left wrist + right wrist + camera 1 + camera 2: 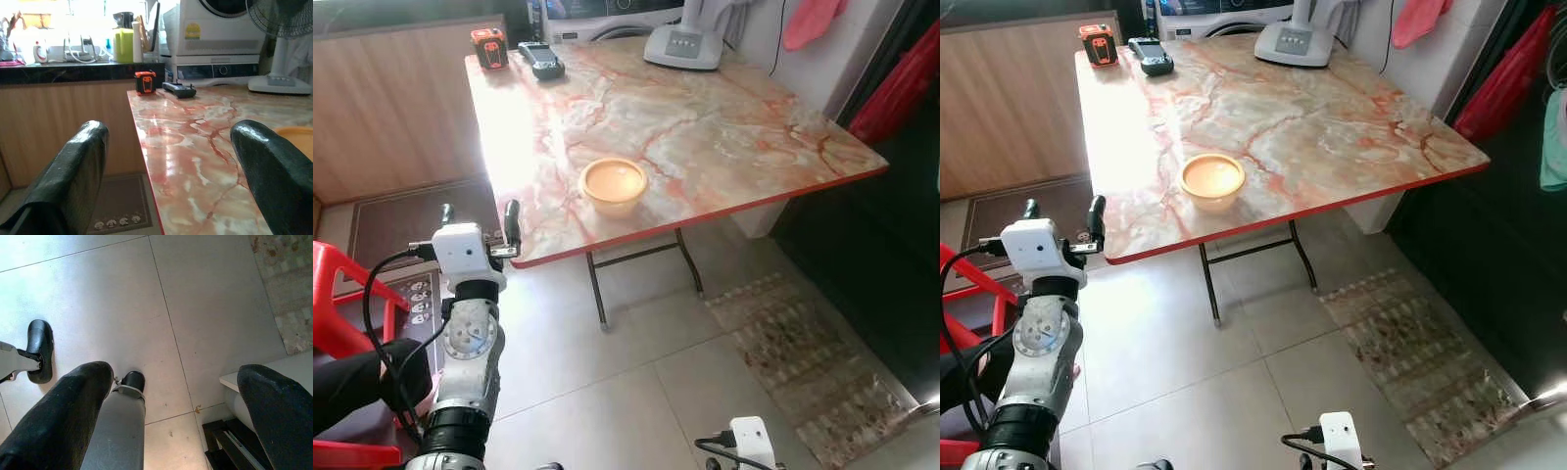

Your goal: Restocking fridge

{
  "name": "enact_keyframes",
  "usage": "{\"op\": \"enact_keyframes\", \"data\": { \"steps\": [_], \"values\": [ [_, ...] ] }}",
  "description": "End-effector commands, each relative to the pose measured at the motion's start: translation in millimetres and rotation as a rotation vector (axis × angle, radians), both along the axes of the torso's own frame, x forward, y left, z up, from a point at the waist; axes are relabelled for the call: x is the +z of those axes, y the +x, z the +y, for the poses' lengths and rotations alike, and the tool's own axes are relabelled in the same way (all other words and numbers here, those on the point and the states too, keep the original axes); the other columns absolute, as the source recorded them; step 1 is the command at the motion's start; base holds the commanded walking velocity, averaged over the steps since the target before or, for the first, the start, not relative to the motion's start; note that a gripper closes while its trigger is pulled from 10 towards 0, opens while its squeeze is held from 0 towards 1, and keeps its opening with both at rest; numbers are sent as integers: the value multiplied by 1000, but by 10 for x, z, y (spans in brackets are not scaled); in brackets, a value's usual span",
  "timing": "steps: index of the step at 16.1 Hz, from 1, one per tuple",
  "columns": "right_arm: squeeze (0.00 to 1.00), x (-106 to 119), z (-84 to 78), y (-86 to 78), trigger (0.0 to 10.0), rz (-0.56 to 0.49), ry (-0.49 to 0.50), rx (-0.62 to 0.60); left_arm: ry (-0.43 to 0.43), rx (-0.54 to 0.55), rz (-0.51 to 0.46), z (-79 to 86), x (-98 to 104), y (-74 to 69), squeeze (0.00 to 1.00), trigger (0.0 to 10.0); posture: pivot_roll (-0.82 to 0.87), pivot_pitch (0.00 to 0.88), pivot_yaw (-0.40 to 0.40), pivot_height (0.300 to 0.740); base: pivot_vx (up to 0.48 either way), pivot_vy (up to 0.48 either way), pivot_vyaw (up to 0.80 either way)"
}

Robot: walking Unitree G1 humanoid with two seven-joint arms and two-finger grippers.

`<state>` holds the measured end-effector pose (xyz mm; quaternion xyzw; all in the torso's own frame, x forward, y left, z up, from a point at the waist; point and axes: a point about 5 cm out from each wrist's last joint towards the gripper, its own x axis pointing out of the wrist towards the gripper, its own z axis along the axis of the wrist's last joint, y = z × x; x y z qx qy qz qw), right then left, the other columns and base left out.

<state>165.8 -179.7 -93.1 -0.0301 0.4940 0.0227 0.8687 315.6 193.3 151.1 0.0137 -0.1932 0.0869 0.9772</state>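
An orange-yellow bowl [613,183] stands near the front edge of a marble-patterned folding table [705,117]. My left gripper [480,217] is raised at the table's front left corner, open and empty, its fingers [513,221] level with the tabletop edge. In the left wrist view the two black fingers [73,171] frame the tabletop, with the bowl's rim [296,134] beside one finger. My right gripper [171,421] hangs low by my side, open, pointing down at the tiled floor.
At the table's far end lie an orange-black device [488,47], a dark handset [540,60] and a white fan base [683,46]. A red plastic chair [337,294] stands at my left. A patterned rug [803,362] lies on the floor to the right.
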Motion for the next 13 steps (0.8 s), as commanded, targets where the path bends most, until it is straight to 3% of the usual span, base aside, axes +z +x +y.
{"op": "enact_keyframes", "data": {
  "steps": [1, 13],
  "values": [
    [0, -10, -4, -26, 10000, 6, 3, -10, -23, -36, -8, -41, 61, 21, 0, 10000, 56, 79, -25, 740, 281, 0, 0],
    [0, -3, -42, -16, 10000, -8, 20, -94, -29, -118, -6, -124, 172, 86, 0, 10000, 59, 78, -15, 740, 316, 0, 0]
  ]
}}
